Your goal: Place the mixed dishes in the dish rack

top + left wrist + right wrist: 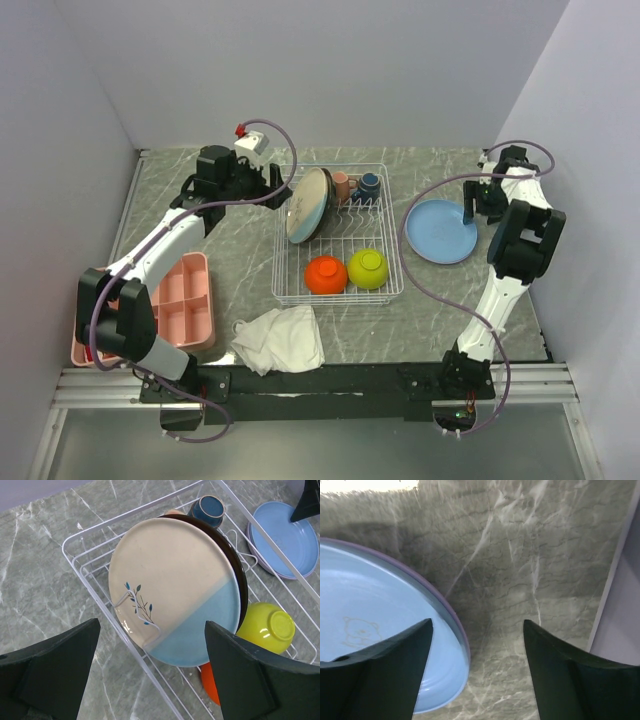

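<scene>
- A pink divided plastic tray lies flat at the table's near left corner, beside the left arm's base
- A crumpled white cloth sits on the grey marble table, just in front of the rack's near left corner
- The left gripper hovers at the rack's far left side, jaws spread wide with nothing between them
- The rectangular white wire dish rack stands mid-table
- A large cream-and-blue round plate stands on edge in the rack's far left part, tilted against the prongs
- A small pink mug and a small dark-blue mug sit side by side at the rack's far edge
- An orange bowl and a lime-green bowl rest upside down, just beside each other, in the rack's near half
- A light-blue round plate lies outside the rack to its right, stacked on a lavender plate whose rim shows beneath it
- The right gripper hangs over that stack's right rim, jaws spread and gripping nothing
</scene>
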`<state>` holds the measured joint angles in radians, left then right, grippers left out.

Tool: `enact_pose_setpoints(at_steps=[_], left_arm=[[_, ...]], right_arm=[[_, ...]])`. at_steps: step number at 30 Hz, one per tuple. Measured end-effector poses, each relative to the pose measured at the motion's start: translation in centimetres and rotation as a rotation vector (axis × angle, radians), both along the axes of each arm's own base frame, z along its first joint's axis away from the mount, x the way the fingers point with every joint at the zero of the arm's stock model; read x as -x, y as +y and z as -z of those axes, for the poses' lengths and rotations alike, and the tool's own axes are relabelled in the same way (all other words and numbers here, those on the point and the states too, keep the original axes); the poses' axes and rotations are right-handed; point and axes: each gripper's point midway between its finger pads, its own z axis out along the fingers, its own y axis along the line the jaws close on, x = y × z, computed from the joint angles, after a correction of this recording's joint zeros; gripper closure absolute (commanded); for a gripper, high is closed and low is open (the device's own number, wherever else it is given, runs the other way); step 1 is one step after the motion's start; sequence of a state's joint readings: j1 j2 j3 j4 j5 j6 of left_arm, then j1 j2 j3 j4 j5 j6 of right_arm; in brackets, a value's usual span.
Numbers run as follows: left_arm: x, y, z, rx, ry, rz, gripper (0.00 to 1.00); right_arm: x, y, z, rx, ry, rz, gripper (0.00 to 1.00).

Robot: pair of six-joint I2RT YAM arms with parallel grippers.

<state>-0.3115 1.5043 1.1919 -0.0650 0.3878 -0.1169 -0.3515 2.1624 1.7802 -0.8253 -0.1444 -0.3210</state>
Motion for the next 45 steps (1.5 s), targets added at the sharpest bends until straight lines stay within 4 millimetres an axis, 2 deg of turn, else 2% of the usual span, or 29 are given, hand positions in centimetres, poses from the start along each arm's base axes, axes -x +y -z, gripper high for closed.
enact_pose_setpoints(at_steps=[1, 6, 7, 12, 20, 24, 33, 37, 39, 43, 45], left_arm=[[0.0, 0.0, 0.0, 0.0, 0.0, 0.0, 0.08], [-0.2, -0.1, 0.7, -0.004, 0.014, -0.001, 0.08], [-0.2, -0.1, 0.9, -0.005, 0.019, -0.001, 0.08], [-0.5, -0.3, 1.7, -0.005, 0.036, -0.002, 0.08], [-0.9, -0.6, 2.0, 0.0, 0.046, -0.001, 0.08], [-1.1, -0.8, 1.5, 0.009, 0.026, 0.0, 0.08], [-1.6, -1.2, -0.4, 0.05, -0.031, 0.003, 0.08], [-1.2, -1.1, -2.2, 0.071, -0.065, -0.001, 0.1], [-1.0, -0.8, -3.3, 0.083, -0.086, -0.019, 0.1], [-1.1, 0.1, -4.5, 0.096, -0.106, -0.084, 0.11], [-1.2, 0.5, -4.4, 0.091, -0.112, -0.117, 0.11]], right_arm=[[0.1, 0.0, 0.2, -0.001, 0.005, -0.003, 0.42], [0.0, 0.2, 0.3, -0.011, 0.004, -0.021, 0.58], [0.0, 0.3, 0.3, -0.013, 0.004, -0.026, 0.7], [0.1, 0.4, 0.4, -0.016, 0.004, -0.051, 1.0], [0.3, 0.8, 0.3, -0.046, 0.005, -0.058, 1.0], [0.6, 0.9, -1.2, -0.042, -0.009, -0.053, 1.0], [1.3, 1.5, -8.9, 0.016, -0.103, -0.029, 1.0], [1.8, 1.9, -12.0, 0.04, -0.156, 0.039, 1.0], [2.2, 2.4, -14.4, 0.083, -0.198, 0.083, 1.0], [2.9, 5.8, -20.6, 0.202, -0.334, 0.139, 1.0], [3.4, 9.0, -24.2, 0.25, -0.434, 0.135, 1.0]])
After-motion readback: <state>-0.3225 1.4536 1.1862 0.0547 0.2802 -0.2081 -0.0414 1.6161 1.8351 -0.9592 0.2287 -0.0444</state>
